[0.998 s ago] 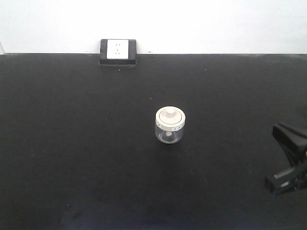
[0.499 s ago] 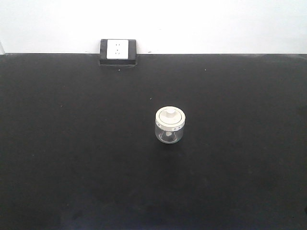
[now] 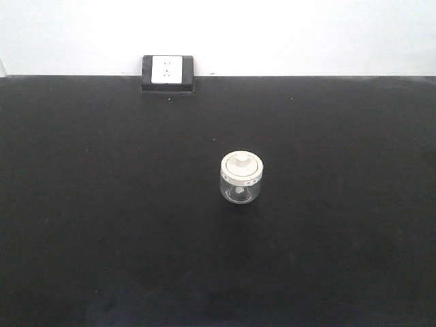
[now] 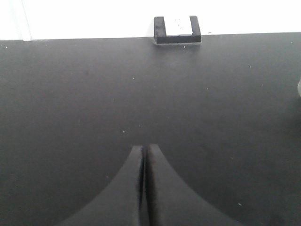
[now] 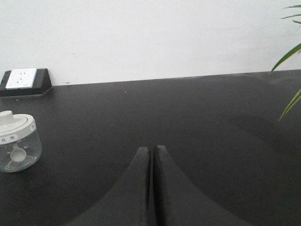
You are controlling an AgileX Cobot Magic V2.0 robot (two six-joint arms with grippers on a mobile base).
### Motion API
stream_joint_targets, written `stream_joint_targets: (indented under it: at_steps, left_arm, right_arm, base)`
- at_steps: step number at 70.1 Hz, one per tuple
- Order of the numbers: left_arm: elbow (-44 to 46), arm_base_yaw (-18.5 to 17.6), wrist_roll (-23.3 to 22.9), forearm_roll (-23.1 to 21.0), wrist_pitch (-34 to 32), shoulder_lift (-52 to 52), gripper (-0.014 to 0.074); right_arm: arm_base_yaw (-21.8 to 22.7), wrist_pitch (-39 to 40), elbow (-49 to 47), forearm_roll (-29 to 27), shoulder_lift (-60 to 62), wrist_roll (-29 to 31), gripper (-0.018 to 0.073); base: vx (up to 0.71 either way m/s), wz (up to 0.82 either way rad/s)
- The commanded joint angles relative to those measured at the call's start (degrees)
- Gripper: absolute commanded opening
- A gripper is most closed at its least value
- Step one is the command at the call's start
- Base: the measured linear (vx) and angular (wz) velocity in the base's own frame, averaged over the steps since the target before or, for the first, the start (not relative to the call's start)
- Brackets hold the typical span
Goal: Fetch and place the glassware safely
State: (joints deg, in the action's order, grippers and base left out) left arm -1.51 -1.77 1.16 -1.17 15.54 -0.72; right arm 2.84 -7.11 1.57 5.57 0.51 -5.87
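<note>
The glassware, a small squat clear jar (image 3: 241, 178) with a cream-white knobbed lid, stands upright near the middle of the black table (image 3: 102, 204). It also shows at the left edge of the right wrist view (image 5: 16, 141), with a small white scoop inside. My right gripper (image 5: 152, 148) is shut and empty, low over the table, to the right of the jar and apart from it. My left gripper (image 4: 144, 147) is shut and empty over bare table; a sliver of the jar (image 4: 299, 88) shows at that view's right edge. Neither gripper shows in the front view.
A white-and-black wall socket box (image 3: 167, 73) sits at the table's back edge against the white wall; it also shows in the left wrist view (image 4: 178, 29) and the right wrist view (image 5: 23, 81). Green plant leaves (image 5: 290, 54) hang at the far right.
Earlier my right gripper showed at the front view's right edge. It has pulled back out of that view. The jar has not moved.
</note>
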Motion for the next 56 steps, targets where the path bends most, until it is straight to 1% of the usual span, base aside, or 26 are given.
stream_joint_targets:
  at_steps: [1, 56]
  left_arm:
    - [-1.75, -0.26, -0.38, -0.44, -4.1, -0.57, -0.0007]
    - [-1.75, -0.26, -0.38, -0.44, -4.1, -0.57, -0.0007]
  right_arm:
    - [0.29, 4.02, 1.09, 0.01, 0.84, 0.17, -0.0008]
    - [0.29, 4.39, 1.09, 0.01, 0.84, 0.17, -0.0008]
  base:
    - [0.0, 0.0]
    - [0.0, 0.0]
